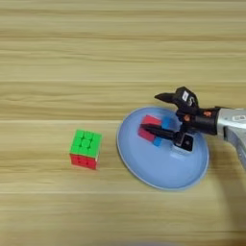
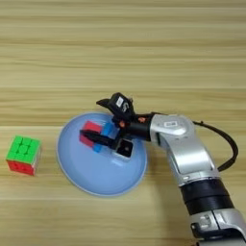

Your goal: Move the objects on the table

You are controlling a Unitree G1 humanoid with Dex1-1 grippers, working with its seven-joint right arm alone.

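Small red cube point(image 1: 150, 127): lies inside the light-blue plate point(image 1: 158, 175), upper-left part of the dish. Small bright-blue bar point(image 1: 163, 130): also in the plate, just beside the red cube on its right, partly hidden by a gripper finger. Tiny white cube with a black face point(image 1: 184, 144): in the plate, to the right of the other two, black face turned up toward the camera.

Plate: round, shallow, resting on the wooden table point(image 1: 96, 57), right of centre in the left eye view.

Right gripper point(image 1: 151, 113): reaches in from the right over the plate, fingers spread apart and holding nothing. One black finger point(image 1: 158, 131) stretches low across the red cube and blue bar; the other point(image 1: 166, 97) points left above the plate's far rim. Whether the low finger touches the pieces cannot be told. Silver forearm point(image 2: 185, 149) rises from the lower right, a black cable point(image 2: 229, 144) looping beside it.

Colour-tiled puzzle cube point(image 1: 86, 149): green top, red side, standing on the table to the left of the plate, apart from it.
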